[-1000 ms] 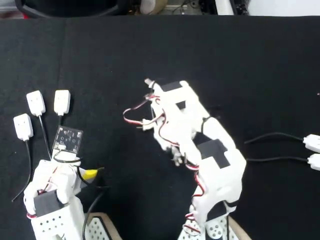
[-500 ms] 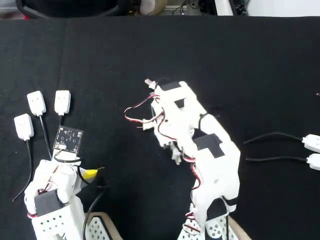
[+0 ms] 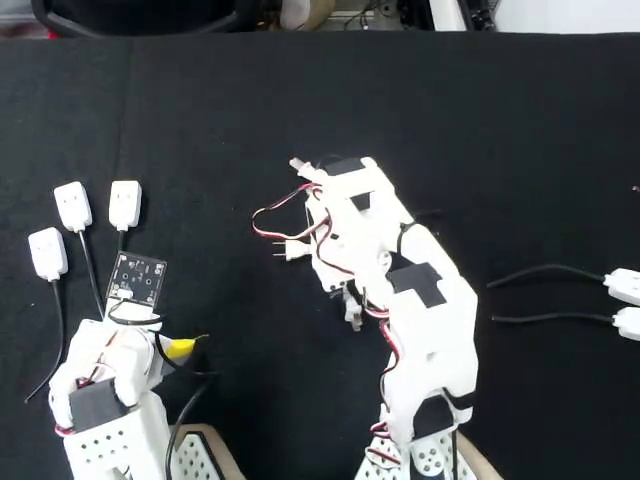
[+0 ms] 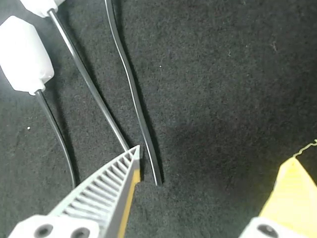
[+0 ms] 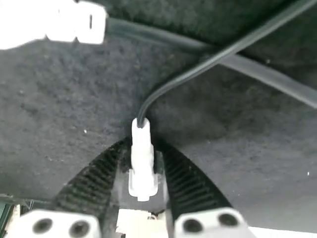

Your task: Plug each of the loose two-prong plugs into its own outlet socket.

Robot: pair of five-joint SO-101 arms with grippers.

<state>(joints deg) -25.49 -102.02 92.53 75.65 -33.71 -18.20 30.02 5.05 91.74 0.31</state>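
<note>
the left end effector (image 4: 213, 163) hangs open over thin black cords (image 4: 133, 99) on the black cloth-covered bench (image 3: 500, 120). just beyond lie three white rectangular corded blocks (image 3: 72, 205). farther out, mid-bench, the right end effector (image 5: 143, 144) clamps a small white plastic plug (image 5: 142, 163).

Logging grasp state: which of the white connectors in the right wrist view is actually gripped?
The small white connector on the curved black cable, clamped between the right gripper's jaws. The larger white connector lies loose on the table beyond them.

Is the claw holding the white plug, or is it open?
Shut: the right gripper has both fingers pressed against the plug between them.
</note>
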